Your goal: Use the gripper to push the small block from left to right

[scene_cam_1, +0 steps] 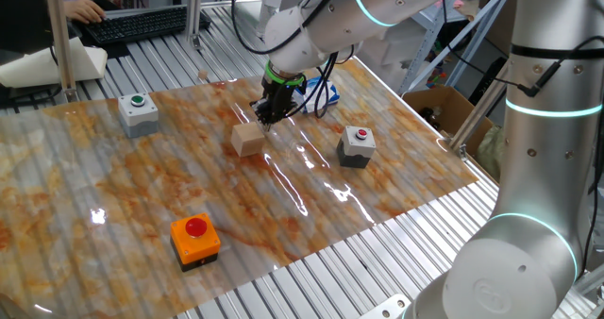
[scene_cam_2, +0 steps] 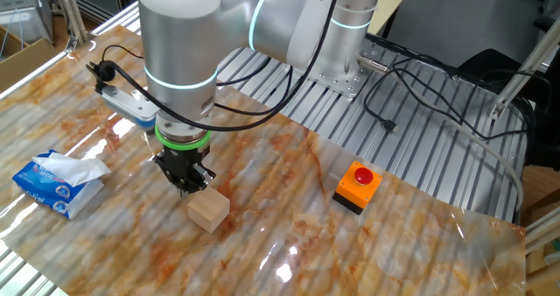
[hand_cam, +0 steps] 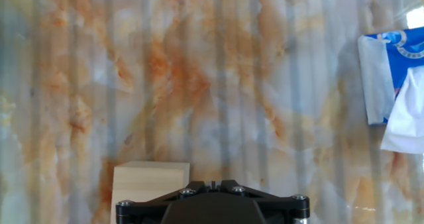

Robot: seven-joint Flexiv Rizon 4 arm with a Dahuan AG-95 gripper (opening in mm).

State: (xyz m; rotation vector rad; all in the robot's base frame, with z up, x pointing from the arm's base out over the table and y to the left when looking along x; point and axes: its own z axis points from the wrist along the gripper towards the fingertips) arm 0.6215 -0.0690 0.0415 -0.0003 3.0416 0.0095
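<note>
Judging from the layout, the push is taken to be at its start: the small light tan wooden cube point(scene_cam_1: 249, 140) lies mid-sheet on the marbled orange-white table covering point(scene_cam_1: 113, 196). The black two-finger gripper with green ring point(scene_cam_1: 265, 117) is positioned just beside it, nothing held; the fingers are closed. Travel to the right remains.

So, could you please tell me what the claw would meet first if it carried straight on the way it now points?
Probably the marbled table sheet: the claw points down beside the small block, though depth is unclear.
</note>
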